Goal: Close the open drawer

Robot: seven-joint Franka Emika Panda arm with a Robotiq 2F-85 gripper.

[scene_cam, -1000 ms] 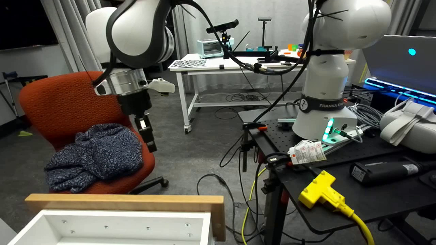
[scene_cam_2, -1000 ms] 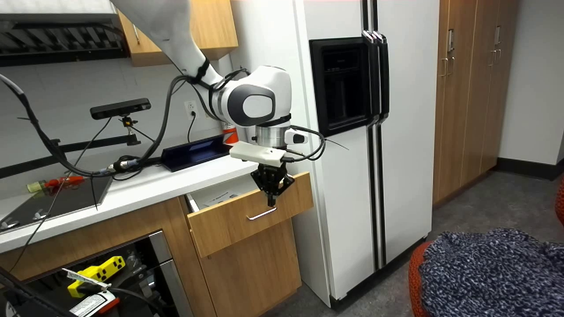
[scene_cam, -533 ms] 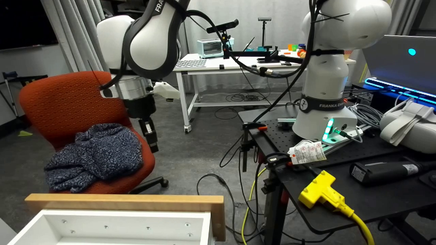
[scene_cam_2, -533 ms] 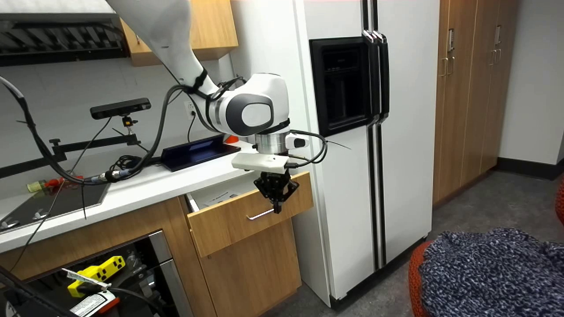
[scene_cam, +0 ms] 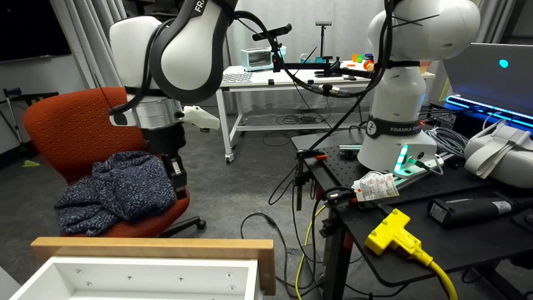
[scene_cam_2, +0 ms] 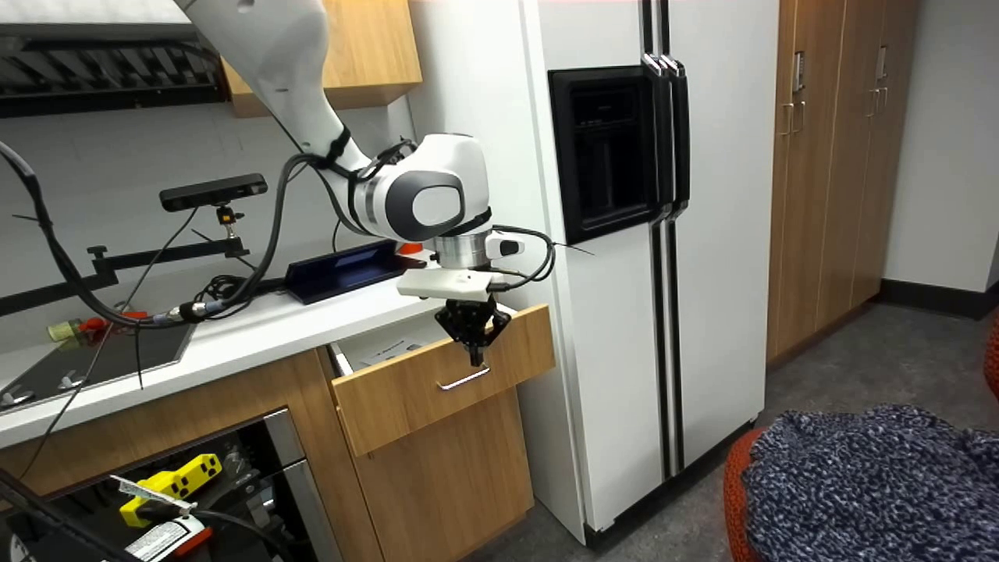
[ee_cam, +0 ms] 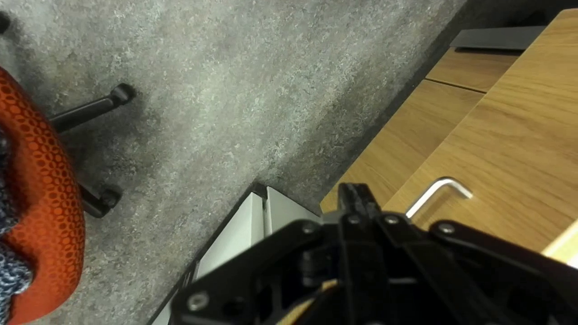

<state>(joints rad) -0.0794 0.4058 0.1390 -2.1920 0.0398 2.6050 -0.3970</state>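
Observation:
The drawer stands pulled out, with its tan front rim (scene_cam: 154, 248) and white inner walls at the bottom of an exterior view. Its wooden front (scene_cam_2: 398, 406) with a silver handle (scene_cam_2: 463, 379) shows in an exterior view, papers inside. In the wrist view the front (ee_cam: 519, 158) and handle (ee_cam: 435, 192) lie to the right, the handle partly hidden by the gripper. My black gripper (scene_cam: 180, 192) points down on the outer side of the front, with a gap to the rim. Its fingers (scene_cam_2: 475, 357) overlap the front above the handle. The fingertips (ee_cam: 354, 189) are together, nothing between them.
A red chair (scene_cam: 83, 125) with a dark knitted cloth (scene_cam: 120, 191) stands behind the gripper. A white fridge (scene_cam_2: 616, 351) stands right beside the drawer. A white counter (scene_cam_2: 234, 343) lies above it. A black table (scene_cam: 416, 233) carries the robot base.
My gripper shifted slightly away and lower, then back toward the drawer front. It now hangs lower and closer to the rim. The drawer has not moved.

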